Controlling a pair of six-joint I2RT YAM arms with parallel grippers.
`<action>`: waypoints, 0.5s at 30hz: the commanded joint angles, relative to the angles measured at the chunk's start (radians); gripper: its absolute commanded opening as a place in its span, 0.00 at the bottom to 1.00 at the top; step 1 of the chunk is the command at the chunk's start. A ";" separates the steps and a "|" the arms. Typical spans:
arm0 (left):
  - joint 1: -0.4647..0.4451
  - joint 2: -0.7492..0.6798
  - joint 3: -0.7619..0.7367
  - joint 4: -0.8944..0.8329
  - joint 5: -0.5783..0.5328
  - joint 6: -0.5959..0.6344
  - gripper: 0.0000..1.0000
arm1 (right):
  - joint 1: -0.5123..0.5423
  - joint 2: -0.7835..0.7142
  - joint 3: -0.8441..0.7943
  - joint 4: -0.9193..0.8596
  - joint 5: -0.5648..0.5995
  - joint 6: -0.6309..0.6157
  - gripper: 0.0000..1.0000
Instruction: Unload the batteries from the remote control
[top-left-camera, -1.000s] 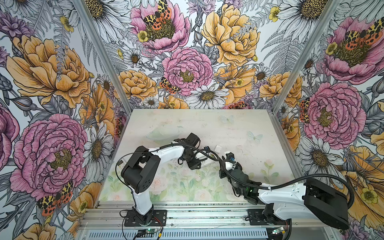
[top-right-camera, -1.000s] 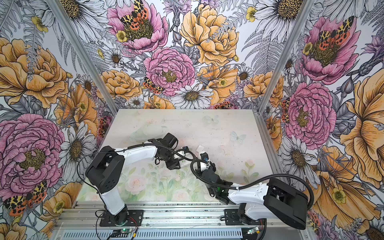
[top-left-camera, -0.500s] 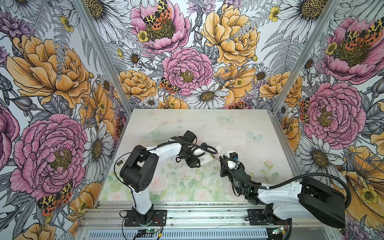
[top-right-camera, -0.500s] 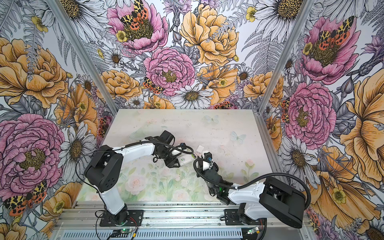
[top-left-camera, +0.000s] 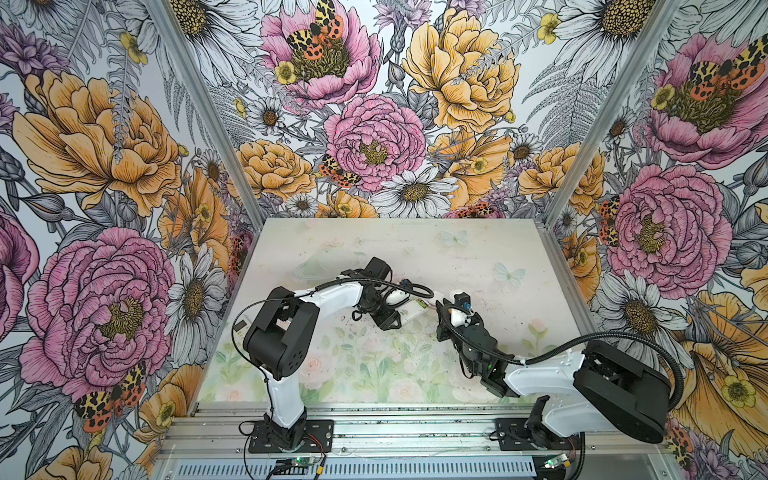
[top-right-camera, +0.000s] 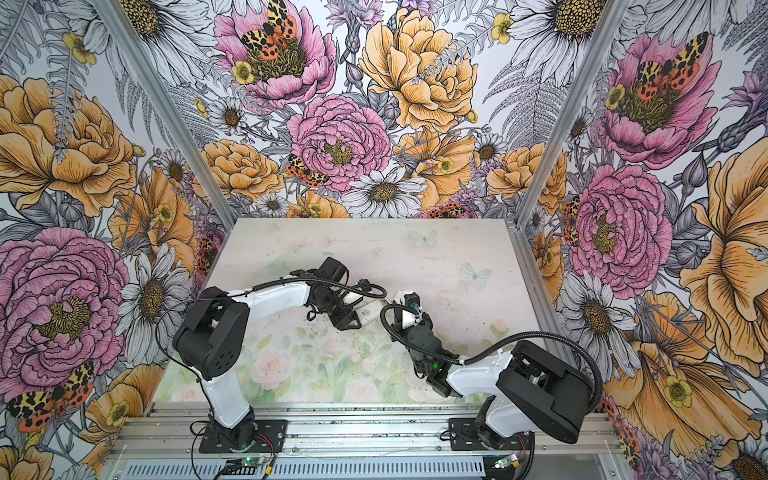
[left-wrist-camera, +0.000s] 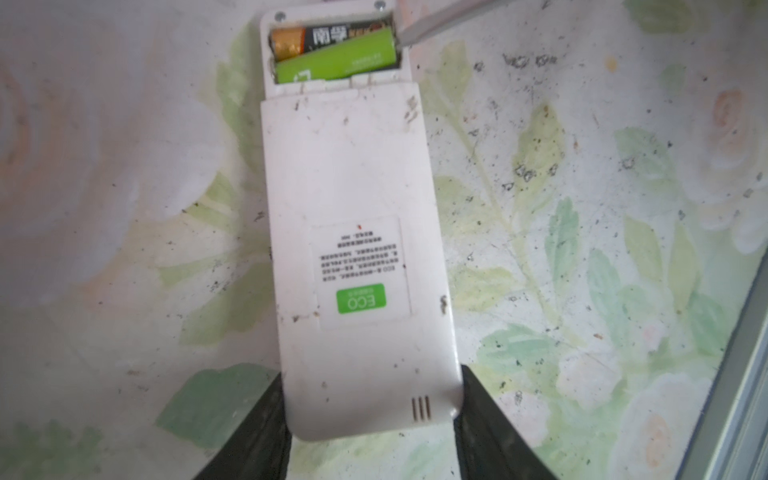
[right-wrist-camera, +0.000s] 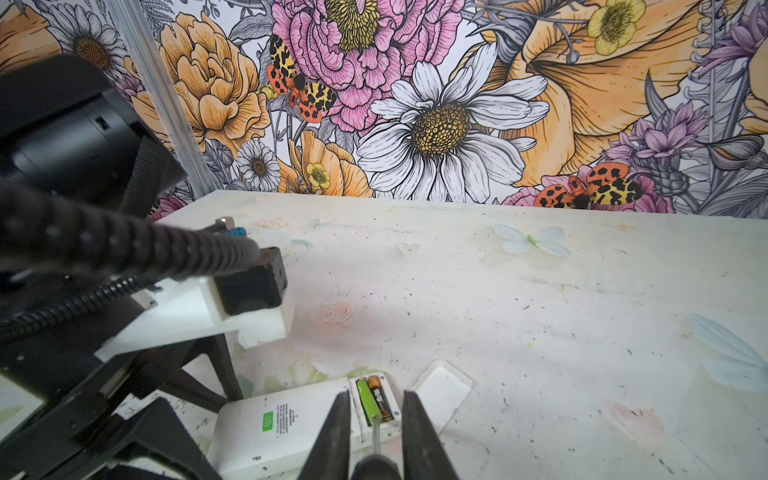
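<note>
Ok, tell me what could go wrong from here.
The tip of the screwdriver sits at the end of the green battery: it may slip off, or flick the battery across the table. The left pincer grips the remote only at its opposite end, so prying could pivot it.

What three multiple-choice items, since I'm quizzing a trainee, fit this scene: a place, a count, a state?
1. Where is the white rectangular battery cover? A on the table beside the white plastic remote control; B clipped onto the remote; C against the wall.
2. How many slim cylindrical batteries sit in the open compartment? A one; B two; C four.
3. The left gripper is: A open, empty; B closed on the remote's end; C holding a battery.
Key: A, it lies off the remote; B, one lime-green, one black-and-gold; B, its fingers clamp the remote.
</note>
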 joint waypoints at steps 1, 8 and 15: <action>-0.005 0.007 0.011 -0.033 0.080 0.023 0.00 | -0.022 -0.027 0.036 0.021 -0.005 -0.017 0.00; 0.013 0.005 0.007 -0.033 0.050 0.018 0.00 | -0.030 -0.033 0.029 -0.007 -0.015 -0.001 0.00; 0.002 -0.044 -0.023 -0.011 -0.041 0.018 0.00 | -0.075 -0.142 0.067 -0.254 -0.035 0.040 0.00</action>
